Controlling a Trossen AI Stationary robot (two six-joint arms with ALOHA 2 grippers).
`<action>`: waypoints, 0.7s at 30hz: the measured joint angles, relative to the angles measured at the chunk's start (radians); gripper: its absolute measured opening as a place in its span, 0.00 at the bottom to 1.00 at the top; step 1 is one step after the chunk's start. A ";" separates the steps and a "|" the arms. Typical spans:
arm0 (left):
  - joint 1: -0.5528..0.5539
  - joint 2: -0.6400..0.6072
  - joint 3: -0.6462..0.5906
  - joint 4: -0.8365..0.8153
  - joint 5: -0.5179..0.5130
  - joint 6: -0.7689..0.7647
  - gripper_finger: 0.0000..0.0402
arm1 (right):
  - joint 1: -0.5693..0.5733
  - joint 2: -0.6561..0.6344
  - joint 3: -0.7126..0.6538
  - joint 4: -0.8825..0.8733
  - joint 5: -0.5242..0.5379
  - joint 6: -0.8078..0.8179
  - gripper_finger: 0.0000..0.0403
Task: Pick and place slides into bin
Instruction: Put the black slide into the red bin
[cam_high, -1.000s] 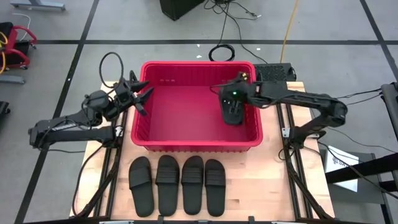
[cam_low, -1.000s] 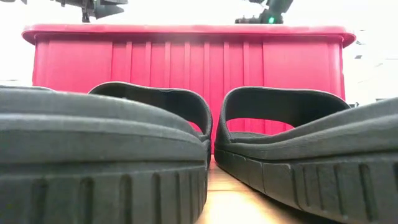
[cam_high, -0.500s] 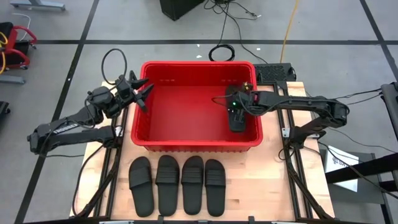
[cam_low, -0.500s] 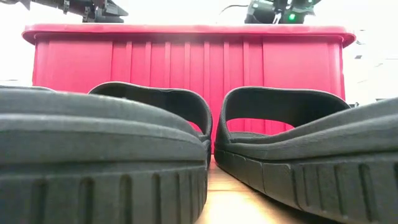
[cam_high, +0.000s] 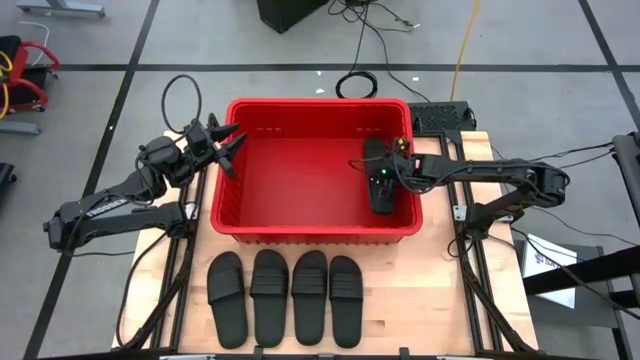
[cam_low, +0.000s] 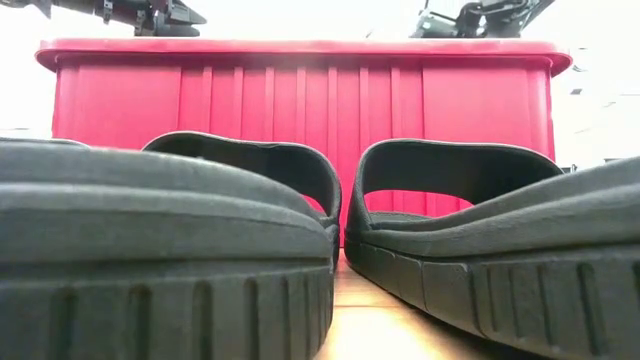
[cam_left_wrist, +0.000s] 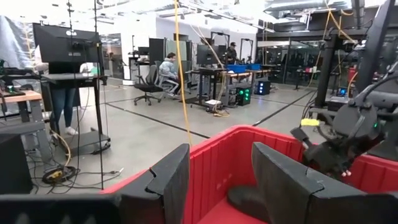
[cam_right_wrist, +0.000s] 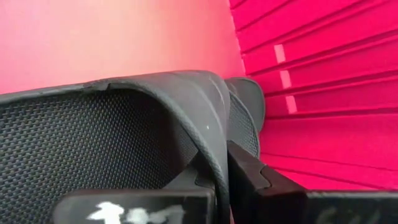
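Note:
The red bin (cam_high: 300, 225) stands at the middle of the table. My right gripper (cam_high: 383, 178) is inside it, near its right wall, shut on a black slide (cam_high: 380, 195). The slide's strap fills the right wrist view (cam_right_wrist: 124, 124). Several more black slides (cam_high: 285, 297) lie side by side, soles down, on the table in front of the bin. Two of them fill the low view (cam_low: 450, 190). My left gripper (cam_high: 228, 150) is open and empty above the bin's left rim; in its own view (cam_left_wrist: 221, 174) it looks over the rim into the bin. My right gripper pinches the edge of the slide's strap (cam_right_wrist: 214, 146), one finger (cam_right_wrist: 193, 177) under the strap and the other (cam_right_wrist: 252, 171) outside it. The fingers come slanting down from the table's right side. The slide is inside the bin beside the right wall; whether its sole touches the floor, I cannot tell.
The bin's right wall (cam_right_wrist: 323, 81) is close beside the held slide. The bin's floor to the left (cam_high: 290, 175) is bare. Bare wooden table (cam_high: 420, 280) lies right of the row of slides. People and desks show far off in the room (cam_left_wrist: 168, 65).
My right gripper has carried the slide down into the bin and a little toward its right wall and near side. My left gripper has stayed open at the bin's left rim.

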 joint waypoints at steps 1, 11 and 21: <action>0.000 0.000 0.000 0.002 0.004 -0.002 0.45 | 0.000 0.000 -0.006 0.003 0.000 0.005 0.02; 0.000 0.000 0.000 0.006 0.019 0.002 0.45 | 0.001 -0.002 -0.035 0.012 -0.019 0.049 0.02; 0.000 0.000 0.000 0.002 0.018 0.011 0.45 | 0.015 -0.017 -0.036 0.014 -0.065 0.073 0.02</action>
